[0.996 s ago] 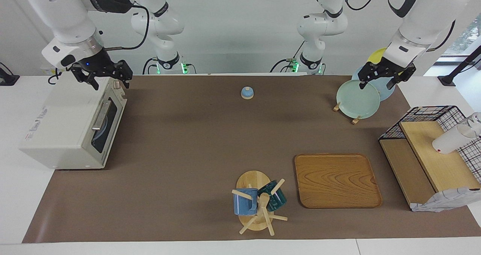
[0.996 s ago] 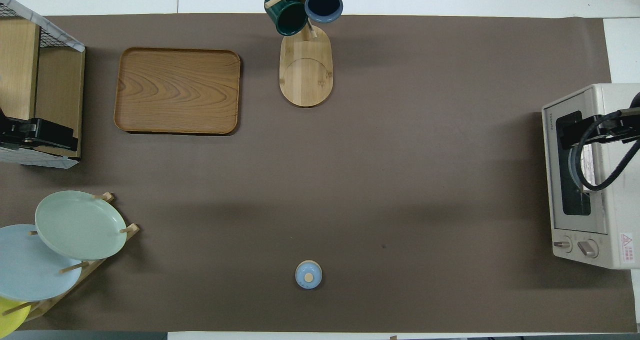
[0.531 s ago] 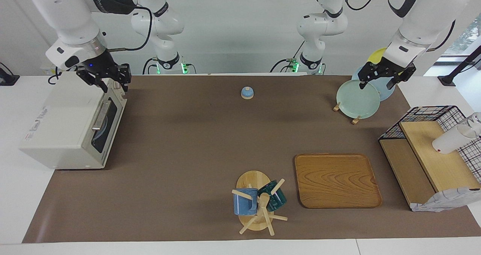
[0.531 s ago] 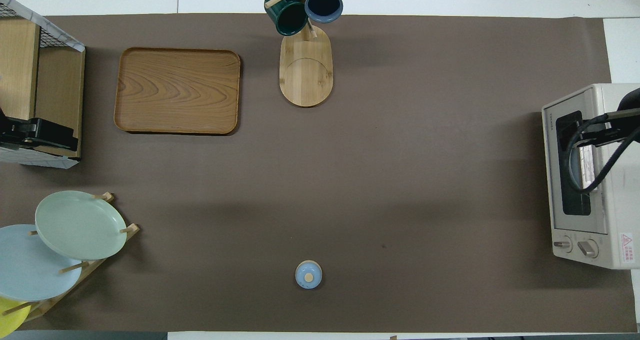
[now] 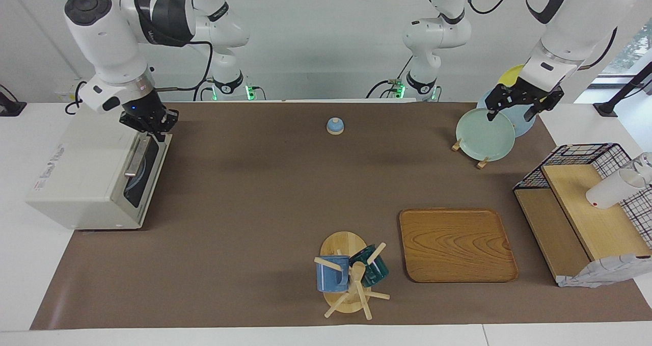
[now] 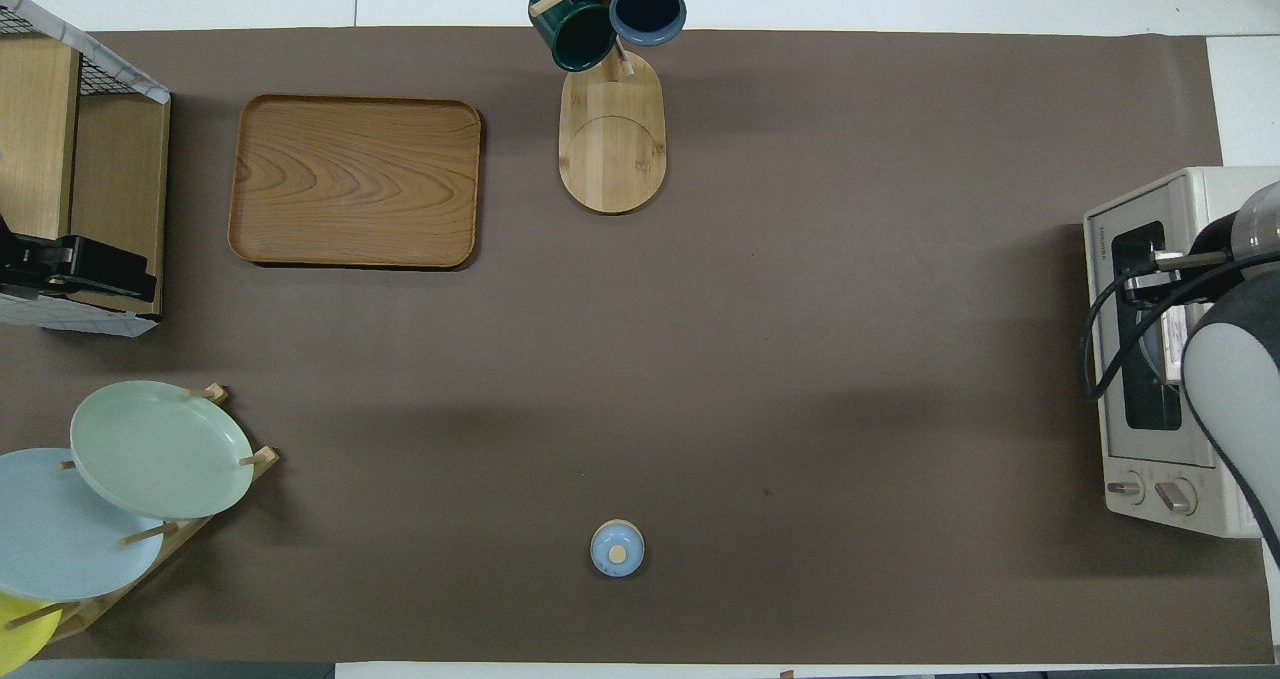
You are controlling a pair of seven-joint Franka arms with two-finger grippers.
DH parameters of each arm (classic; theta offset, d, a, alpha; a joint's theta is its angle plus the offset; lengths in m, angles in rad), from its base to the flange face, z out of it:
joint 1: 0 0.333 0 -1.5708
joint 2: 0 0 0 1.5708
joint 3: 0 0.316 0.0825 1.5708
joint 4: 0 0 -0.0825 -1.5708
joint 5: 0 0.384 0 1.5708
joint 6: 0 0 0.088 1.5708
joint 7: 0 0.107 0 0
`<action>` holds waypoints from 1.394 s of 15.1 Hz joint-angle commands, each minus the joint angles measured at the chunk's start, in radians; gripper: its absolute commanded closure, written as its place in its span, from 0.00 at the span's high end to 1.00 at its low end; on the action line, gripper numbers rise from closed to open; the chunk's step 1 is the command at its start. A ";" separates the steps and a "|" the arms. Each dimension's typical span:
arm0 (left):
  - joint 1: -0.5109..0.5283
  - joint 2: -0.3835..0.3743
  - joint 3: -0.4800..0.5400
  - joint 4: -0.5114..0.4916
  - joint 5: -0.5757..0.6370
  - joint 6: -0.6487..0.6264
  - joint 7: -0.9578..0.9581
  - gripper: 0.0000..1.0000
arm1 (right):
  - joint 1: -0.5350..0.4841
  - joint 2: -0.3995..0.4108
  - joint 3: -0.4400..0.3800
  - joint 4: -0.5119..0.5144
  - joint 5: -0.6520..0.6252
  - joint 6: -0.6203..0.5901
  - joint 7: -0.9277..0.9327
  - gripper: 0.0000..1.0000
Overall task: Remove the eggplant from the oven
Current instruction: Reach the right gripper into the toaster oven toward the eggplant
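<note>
Right gripper [image 5: 154, 130] poised over oven [image 5: 97, 170] door's top edge, jaws shut, nothing held. Door closed, eggplant unseen. Left gripper [image 5: 515, 106] parked over wooden shelf, jaws wide.

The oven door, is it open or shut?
Shut: the oven door lies flush with its front in both views, handle untouched.

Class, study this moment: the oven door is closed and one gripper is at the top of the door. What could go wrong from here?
1. The right gripper is shut at the upper edge of the oven door, not clearly around the bar handle; it may slip off when it pulls.
2. The oven looks free-standing on the table, so a pull might drag or tip it instead of opening the door.
3. The eggplant cannot be seen through the dark glass, so reaching in would be blind.
</note>
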 commanded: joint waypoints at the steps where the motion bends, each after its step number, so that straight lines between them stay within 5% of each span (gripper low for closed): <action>1: 0.008 -0.015 -0.005 -0.006 0.022 -0.008 -0.006 1.00 | -0.025 -0.027 0.008 -0.099 -0.084 0.092 0.052 0.00; 13: 0.008 -0.015 -0.005 -0.006 0.021 -0.006 -0.008 1.00 | -0.089 -0.022 0.012 -0.194 -0.144 0.183 -0.025 0.00; 21: 0.006 -0.015 -0.005 -0.006 0.022 -0.008 -0.008 1.00 | -0.052 0.016 0.013 -0.261 -0.023 0.272 -0.011 0.00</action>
